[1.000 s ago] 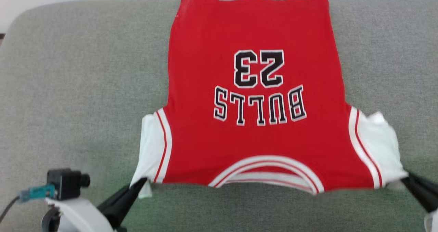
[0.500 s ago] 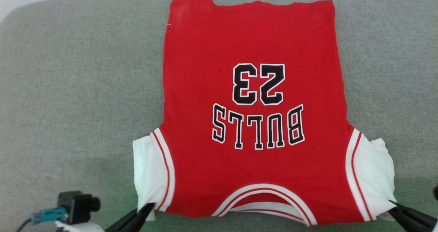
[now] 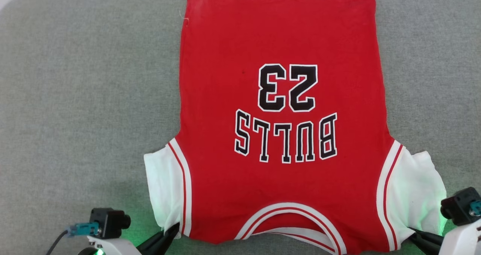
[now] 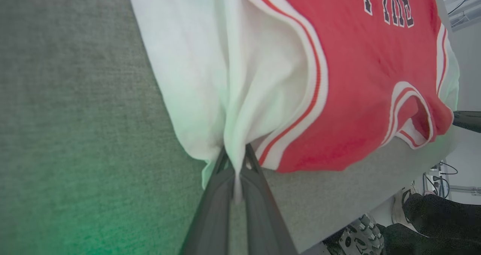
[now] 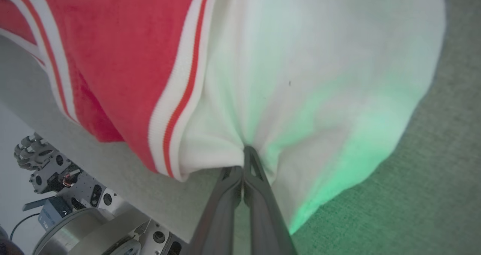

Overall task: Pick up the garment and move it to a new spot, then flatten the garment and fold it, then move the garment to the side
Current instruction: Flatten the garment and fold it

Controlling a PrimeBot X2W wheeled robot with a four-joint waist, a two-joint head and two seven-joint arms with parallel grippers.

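Head view has the red Bulls jersey (image 3: 282, 172) lying flat mid-frame on the grey worktop (image 3: 75, 97), with left pincer (image 3: 171, 230) and right pincer (image 3: 413, 232) clamped shut on its lower corners, where an uneven tug could slip either thin pinch free.

Red garment (image 3: 278, 33) printed in black block characters outlined in white: the number 23 (image 3: 287, 87) and, between it and the collar, the word BULLS (image 3: 285, 138) — both upside down in the head view. The left wrist view cuts the word off at the edge, unreadable.
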